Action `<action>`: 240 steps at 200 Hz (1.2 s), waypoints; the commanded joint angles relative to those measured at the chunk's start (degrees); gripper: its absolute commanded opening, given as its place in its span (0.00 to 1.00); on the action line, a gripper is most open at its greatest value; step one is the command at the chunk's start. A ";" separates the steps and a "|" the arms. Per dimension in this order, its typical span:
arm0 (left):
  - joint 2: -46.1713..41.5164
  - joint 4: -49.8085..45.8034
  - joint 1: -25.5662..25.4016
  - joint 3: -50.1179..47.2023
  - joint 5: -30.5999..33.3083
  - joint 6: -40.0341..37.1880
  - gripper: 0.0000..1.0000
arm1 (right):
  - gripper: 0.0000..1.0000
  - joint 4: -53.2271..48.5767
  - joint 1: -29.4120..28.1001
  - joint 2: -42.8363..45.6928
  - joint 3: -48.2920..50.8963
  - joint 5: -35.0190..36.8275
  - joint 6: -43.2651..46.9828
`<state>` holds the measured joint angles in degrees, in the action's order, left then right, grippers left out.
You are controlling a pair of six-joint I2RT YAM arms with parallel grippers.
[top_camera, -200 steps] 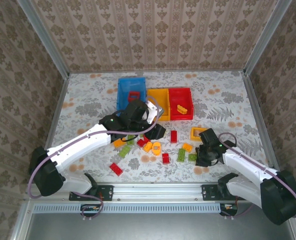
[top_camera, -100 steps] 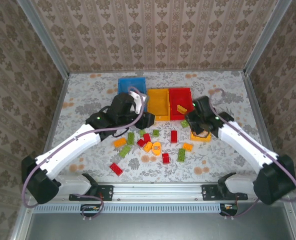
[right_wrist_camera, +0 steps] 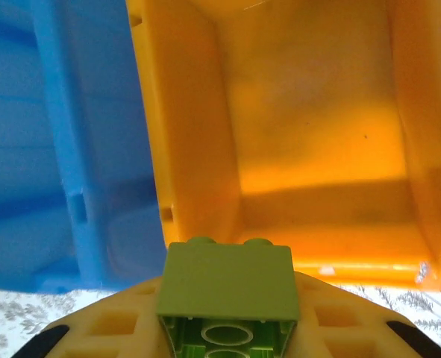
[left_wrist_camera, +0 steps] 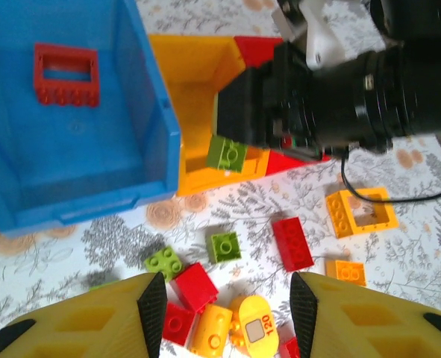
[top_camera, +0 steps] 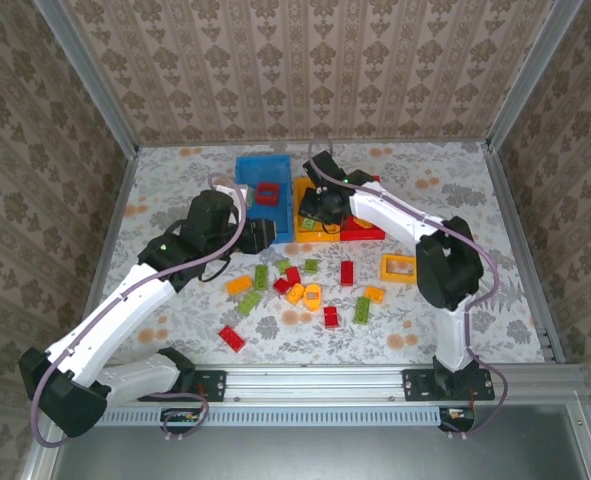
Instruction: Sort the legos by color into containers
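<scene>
– Now the right pincer (right_wrist_camera: 225,332) hangs over the yellow bin (right_wrist_camera: 317,134), clamped on a green lego (right_wrist_camera: 225,280) brought up from the tabletop (top_camera: 165,190).
– Wrong colour, I'd say. Left pincer (left_wrist_camera: 224,313) gapes empty above the loose legos (left_wrist_camera: 224,246).

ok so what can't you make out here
Top view: the right arm covers much of the yellow bin and red bin.
Left wrist view: the right gripper blocks most of the red bin.
Right wrist view: the green brick covers where the jaws grip it; the left edge cuts off the blue bin.
</scene>
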<state>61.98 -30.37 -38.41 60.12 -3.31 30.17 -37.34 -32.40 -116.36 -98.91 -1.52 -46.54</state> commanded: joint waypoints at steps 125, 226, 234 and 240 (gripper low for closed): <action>-6.01 -34.67 2.96 -7.93 7.26 23.57 0.60 | 0.63 -9.21 -1.35 0.99 -5.27 2.66 7.42; -9.81 -23.81 2.74 -31.78 -13.06 51.36 0.69 | 0.75 12.85 -13.51 22.96 25.94 -21.79 30.46; -9.90 -22.09 2.07 -32.69 -12.14 52.93 0.69 | 0.75 13.08 -13.97 23.69 27.01 -23.24 30.48; -9.66 -20.95 1.81 -33.19 -11.58 53.67 0.69 | 0.75 13.17 -14.21 24.11 27.54 -23.83 30.44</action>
<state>53.17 -57.76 -35.05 29.23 -13.89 73.82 -26.24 -45.74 -94.85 -74.91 -18.00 -19.44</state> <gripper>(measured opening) 0.689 0.747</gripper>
